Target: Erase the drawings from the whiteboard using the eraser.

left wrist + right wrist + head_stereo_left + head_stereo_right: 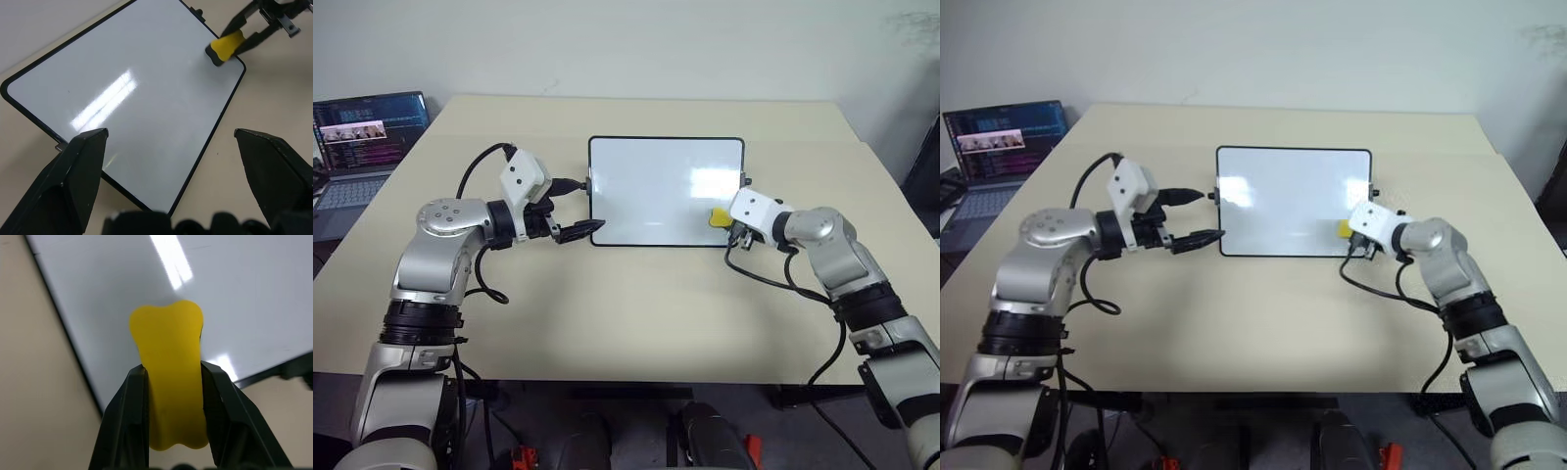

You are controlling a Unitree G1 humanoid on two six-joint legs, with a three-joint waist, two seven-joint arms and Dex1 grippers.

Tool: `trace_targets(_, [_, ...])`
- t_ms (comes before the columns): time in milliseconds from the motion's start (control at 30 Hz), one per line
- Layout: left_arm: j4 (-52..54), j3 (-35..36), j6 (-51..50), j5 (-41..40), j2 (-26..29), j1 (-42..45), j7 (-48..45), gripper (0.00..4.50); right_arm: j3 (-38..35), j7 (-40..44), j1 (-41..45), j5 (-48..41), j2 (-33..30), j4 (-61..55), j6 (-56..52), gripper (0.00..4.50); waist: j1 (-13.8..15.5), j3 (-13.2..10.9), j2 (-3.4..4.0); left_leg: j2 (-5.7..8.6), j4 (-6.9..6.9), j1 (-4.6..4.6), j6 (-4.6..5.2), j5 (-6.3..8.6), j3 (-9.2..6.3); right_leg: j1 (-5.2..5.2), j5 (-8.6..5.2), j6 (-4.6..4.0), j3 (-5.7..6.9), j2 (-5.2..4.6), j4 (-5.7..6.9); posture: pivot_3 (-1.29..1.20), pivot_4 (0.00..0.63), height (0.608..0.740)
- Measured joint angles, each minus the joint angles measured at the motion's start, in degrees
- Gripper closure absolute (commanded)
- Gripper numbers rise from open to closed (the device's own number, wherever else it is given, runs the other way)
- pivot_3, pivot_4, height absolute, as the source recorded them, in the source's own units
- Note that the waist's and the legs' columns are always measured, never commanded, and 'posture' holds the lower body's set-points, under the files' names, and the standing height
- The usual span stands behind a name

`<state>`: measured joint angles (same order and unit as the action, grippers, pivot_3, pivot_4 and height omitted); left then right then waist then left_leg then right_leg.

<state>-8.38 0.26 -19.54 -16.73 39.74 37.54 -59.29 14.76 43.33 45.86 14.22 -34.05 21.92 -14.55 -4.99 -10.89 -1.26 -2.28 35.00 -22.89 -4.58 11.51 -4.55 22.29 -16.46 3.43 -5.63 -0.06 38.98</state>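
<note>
Whiteboard (666, 191), a glossy white rectangle framed in black, lies centre frame on the beige tabletop (607, 313), wiped clean; the right claw (729, 217) pinches the small yellow eraser block (717, 216) at its lower-right corner, and the left claw (576, 209) hovers spread at its left edge.

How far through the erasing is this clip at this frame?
Looks nearly done: the whiteboard shows no blue marks in any view. In hand: the right gripper is shut on the eraser at the board's right edge. The left gripper is open at the board's left edge. Nothing visibly left to wipe.
</note>
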Motion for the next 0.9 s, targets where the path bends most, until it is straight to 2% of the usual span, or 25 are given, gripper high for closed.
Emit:
trace_targets(67, [0.2, 0.0, -0.1, -0.1, -0.3, 0.1, -0.2, 0.00, -2.9, 1.1, -0.4, -2.6, -0.7, -0.8, -1.4, 3.40, 0.2, 0.0, -0.01, 0.00, 0.00, -0.05, 0.00, 0.00, -0.01, 0.01, 0.00, 0.00, 0.01, 0.00, -0.01, 0.00, 0.150, 0.740])
trace_targets(233, [2.5, -0.3, -3.1, -3.5, -2.7, 1.4, -2.6, 0.00, -12.5, 7.8, -6.1, -13.7, -5.8, -15.5, -12.6, 3.40, 1.1, 0.0, -0.04, 0.03, -0.05, -0.16, -0.04, 0.05, -0.06, 0.04, 0.09, -0.22, 0.10, -0.05, -0.10, 0.00, 0.150, 0.740])
trace_targets(367, [3.9, -3.9, -4.3, -6.3, -9.4, 5.1, -4.8, 0.00, -23.7, 6.6, -8.6, -20.0, -11.6, -24.2, -25.5, 3.40, 2.4, -0.1, -0.01, 0.10, -0.05, -0.23, -0.09, 0.08, -0.06, 0.04, 0.03, -0.20, 0.13, -0.14, -0.17, 0.00, 0.150, 0.740])
trace_targets(467, [2.4, -9.0, -2.4, -4.3, -15.6, 7.1, -5.0, 0.00, -29.7, 0.6, -11.1, -19.7, -13.5, -24.7, -33.9, 3.40, 2.6, 0.0, -0.05, 0.11, -0.03, -0.16, -0.08, 0.09, -0.06, -0.04, 0.02, -0.20, 0.12, -0.14, -0.17, 0.00, 0.150, 0.740])
trace_targets(567, [-0.8, -13.5, 0.8, -1.0, -21.9, 7.5, -3.4, 0.00, -31.1, -2.4, -16.7, -20.0, -13.8, -24.9, -41.3, 3.40, 2.7, 0.0, -0.06, 0.14, -0.03, -0.15, -0.08, 0.09, -0.01, 0.00, 0.02, -0.19, 0.02, -0.14, -0.14, 0.00, 0.150, 0.740])
trace_targets(667, [-3.2, -16.7, 4.8, 2.6, -26.5, 7.4, -0.8, 0.00, -31.5, -4.3, -21.2, -21.4, -12.4, -26.0, -47.3, 3.40, 1.5, 0.0, -0.02, 0.13, -0.07, -0.11, -0.07, 0.09, 0.05, 0.03, 0.01, -0.19, -0.09, -0.12, -0.10, 0.00, 0.150, 0.740])
trace_targets(900, [-9.0, -20.2, 12.5, 7.8, -30.1, 6.2, 1.2, 0.00, -31.6, -8.9, -23.2, -22.4, -10.9, -25.1, -49.8, 3.40, 1.2, 0.0, -0.01, 0.15, -0.01, -0.07, -0.07, 0.09, 0.06, 0.00, -0.16, 0.09, -0.11, -0.12, -0.07, 0.00, 0.150, 0.740])
